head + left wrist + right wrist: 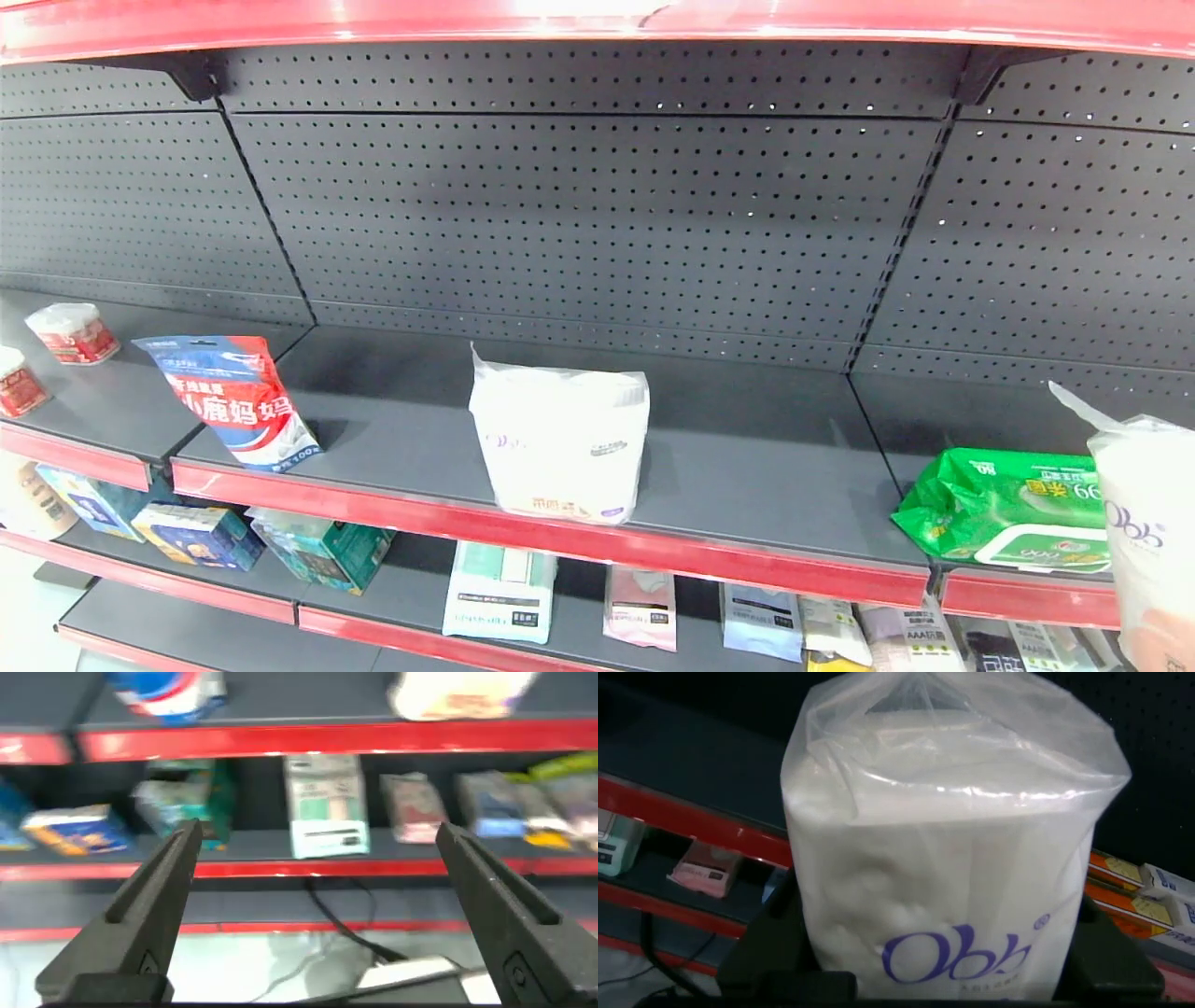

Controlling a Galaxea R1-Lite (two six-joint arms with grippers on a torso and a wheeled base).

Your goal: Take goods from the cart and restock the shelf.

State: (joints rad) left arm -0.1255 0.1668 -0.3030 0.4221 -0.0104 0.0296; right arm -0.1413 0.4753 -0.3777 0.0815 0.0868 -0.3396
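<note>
My right gripper (938,952) is shut on a white soft pack in clear plastic wrap (943,849), with a dark finger (771,947) on each side of it. In the head view that held pack (1150,532) is at the far right edge, level with the front of the grey shelf board (747,439). A similar white pack (558,443) stands upright at the middle of the board's front. My left gripper (318,829) is open and holds nothing; it is low down, facing the lower shelves.
A blue and red pouch (233,401) leans at the board's left end. A green wipes pack (1008,509) lies on the right section, close to the held pack. Small red-and-white tubs (73,333) stand at far left. Lower shelves (308,866) hold several boxes and bags.
</note>
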